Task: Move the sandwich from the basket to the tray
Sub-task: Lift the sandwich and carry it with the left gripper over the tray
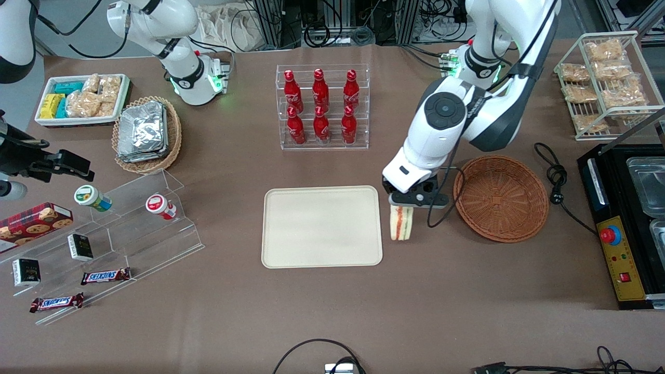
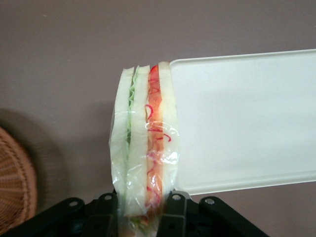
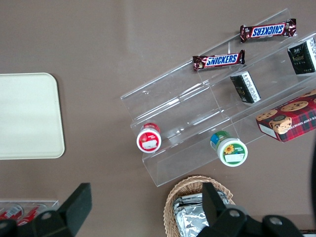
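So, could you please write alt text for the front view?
The gripper holds the wrapped sandwich above the table, between the empty basket and the bare cream tray. Its jaws are shut on the sandwich's upper end.

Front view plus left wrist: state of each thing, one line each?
gripper: shut on the sandwich, between basket and tray
sandwich: held on edge, wrapped, just beside the tray, not over it yet
basket: upright, empty
tray: flat on the table, nothing on it
bottles: six, upright in the clear rack, capped
two round tubs: standing upright on the acrylic steps
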Available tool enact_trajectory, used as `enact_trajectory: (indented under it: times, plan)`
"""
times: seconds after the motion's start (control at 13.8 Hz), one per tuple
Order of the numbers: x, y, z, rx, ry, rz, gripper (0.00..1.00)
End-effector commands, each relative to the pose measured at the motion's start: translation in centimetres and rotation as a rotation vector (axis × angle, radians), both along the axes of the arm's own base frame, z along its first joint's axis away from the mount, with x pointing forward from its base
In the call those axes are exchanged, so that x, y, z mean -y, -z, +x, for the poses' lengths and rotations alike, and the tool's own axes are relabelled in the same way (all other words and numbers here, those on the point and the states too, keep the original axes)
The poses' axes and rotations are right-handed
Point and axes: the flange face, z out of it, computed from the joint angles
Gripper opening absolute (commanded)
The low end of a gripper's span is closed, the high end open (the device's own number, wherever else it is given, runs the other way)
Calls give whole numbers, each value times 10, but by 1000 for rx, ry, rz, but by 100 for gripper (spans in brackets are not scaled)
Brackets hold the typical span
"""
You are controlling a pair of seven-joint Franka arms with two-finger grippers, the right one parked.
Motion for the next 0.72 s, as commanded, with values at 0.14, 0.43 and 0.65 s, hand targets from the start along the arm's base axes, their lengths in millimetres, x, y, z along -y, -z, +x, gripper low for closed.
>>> enact_trajectory:
  times: [0.14,0.43,0.65]
  plan:
    - [49,22,3,-9,-4,-26,28]
    - [68,59,2,-15,15,-36,28]
    - [73,84,6,-26,-13,-39,28]
